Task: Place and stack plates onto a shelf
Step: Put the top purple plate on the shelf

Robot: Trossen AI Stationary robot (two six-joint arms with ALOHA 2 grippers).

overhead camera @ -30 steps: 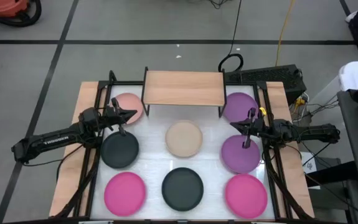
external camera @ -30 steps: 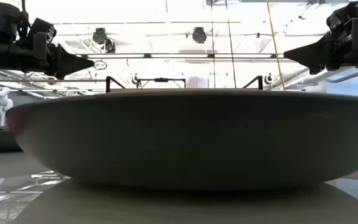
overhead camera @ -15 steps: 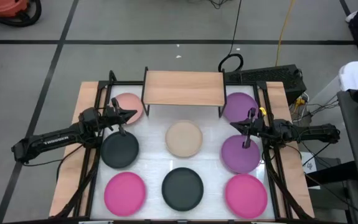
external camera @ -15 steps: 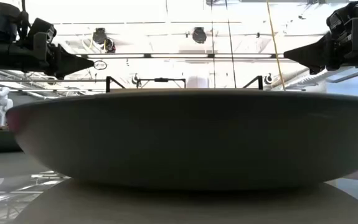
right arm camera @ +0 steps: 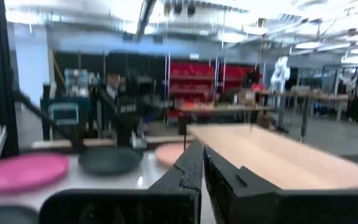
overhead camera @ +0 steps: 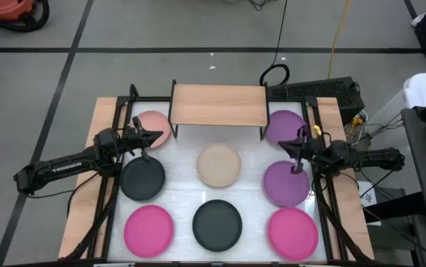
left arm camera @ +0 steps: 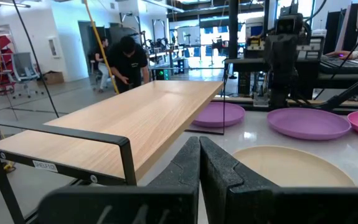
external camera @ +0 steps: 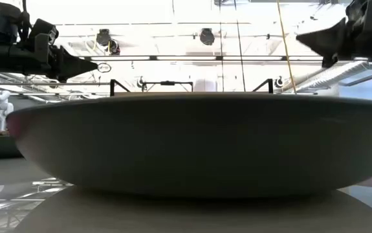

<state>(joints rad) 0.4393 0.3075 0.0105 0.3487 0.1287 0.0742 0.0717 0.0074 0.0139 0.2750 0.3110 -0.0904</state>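
— So, far left of the table, what did we have?

— Left gripper hung well above the table, fingers pressed together with nothing between them, tip between the light pink plate and a dark grey plate. A hot pink plate lay at the near corner.

— And the middle?

— Shelf stood at the back, its wooden top bare. Beige plate lay in front of it, a second dark grey plate nearer still.

— Right side?

— Right gripper hovered, fingers clamped shut and holding nothing, between two purple plates. Another hot pink plate sat at the near right.
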